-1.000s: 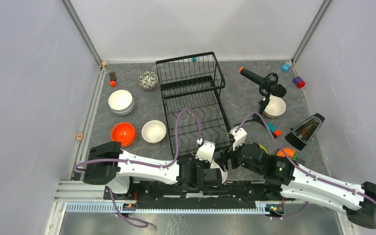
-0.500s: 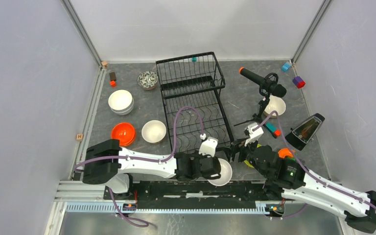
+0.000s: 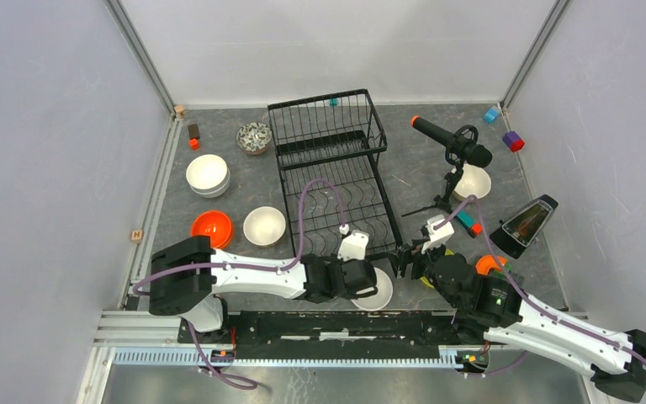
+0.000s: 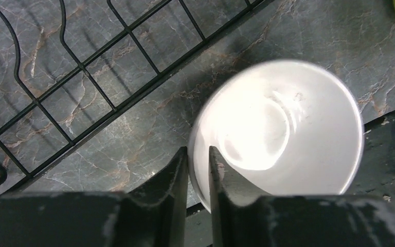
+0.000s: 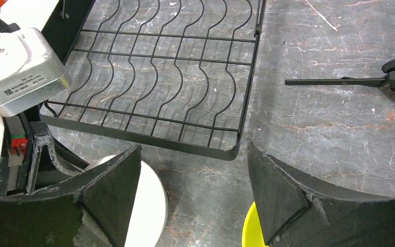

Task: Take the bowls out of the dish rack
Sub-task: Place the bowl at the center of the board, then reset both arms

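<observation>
My left gripper point(image 4: 198, 159) is opening at the near-left rim of a white bowl point(image 4: 283, 128), one finger inside and one outside. The bowl is on the table just off the front edge of the black dish rack point(image 4: 82, 92). From above, the left gripper point(image 3: 362, 276) and this bowl point(image 3: 381, 293) are at the rack's point(image 3: 336, 177) front right corner. My right gripper point(image 5: 193, 154) is open and empty, between the white bowl point(image 5: 151, 206) and a lime green bowl point(image 5: 251, 229). No bowls show in the rack point(image 5: 175, 87).
On the table left of the rack are stacked white bowls point(image 3: 208, 175), an orange bowl point(image 3: 212, 229), a cream bowl point(image 3: 264, 225) and a dark-patterned bowl point(image 3: 254, 137). On the right are a microphone tripod point(image 3: 454, 147), a white bowl point(image 3: 473, 183) and an orange bowl point(image 3: 489, 263).
The right gripper drew back to the right, away from the white bowl. The left gripper lowered the bowl, shifted it slightly toward the rack's front corner and began to open.
</observation>
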Robot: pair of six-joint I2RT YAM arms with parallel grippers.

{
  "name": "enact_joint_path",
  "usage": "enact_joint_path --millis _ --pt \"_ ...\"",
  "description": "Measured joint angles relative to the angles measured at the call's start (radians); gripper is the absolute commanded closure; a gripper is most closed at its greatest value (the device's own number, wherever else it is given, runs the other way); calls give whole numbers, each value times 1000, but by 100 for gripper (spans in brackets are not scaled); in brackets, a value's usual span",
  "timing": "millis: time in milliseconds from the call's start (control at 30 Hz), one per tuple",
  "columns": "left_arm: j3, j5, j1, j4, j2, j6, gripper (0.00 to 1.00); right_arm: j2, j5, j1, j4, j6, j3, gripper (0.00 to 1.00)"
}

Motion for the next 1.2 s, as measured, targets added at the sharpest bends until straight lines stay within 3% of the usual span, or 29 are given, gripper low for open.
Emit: enact_joint_path --millis 67,200,433,633,800,1100,1200 --pt "0 5 0 0 4 -1 54 6 -1 0 0 -3 0 20" --pt "0 8 0 0 5 -2 39 7 -6 0 0 -5 0 20" --pt "8 -28 -28 -33 -4 0 30 -7 -11 0 -1 -14 0 19" --pt "150 -201 -155 -180 -8 40 25 -16 -34 0 -2 -58 11 18" --pt "249 -351 -216 -279 -34 71 5 -8 -51 0 -6 -109 92 16" --pt "249 -632 -214 -449 -203 46 0 -31 -39 0 23 -160 130 14" --pt "306 -743 -213 -600 -221 -43 0 -58 -30 0 61 -185 135 13"
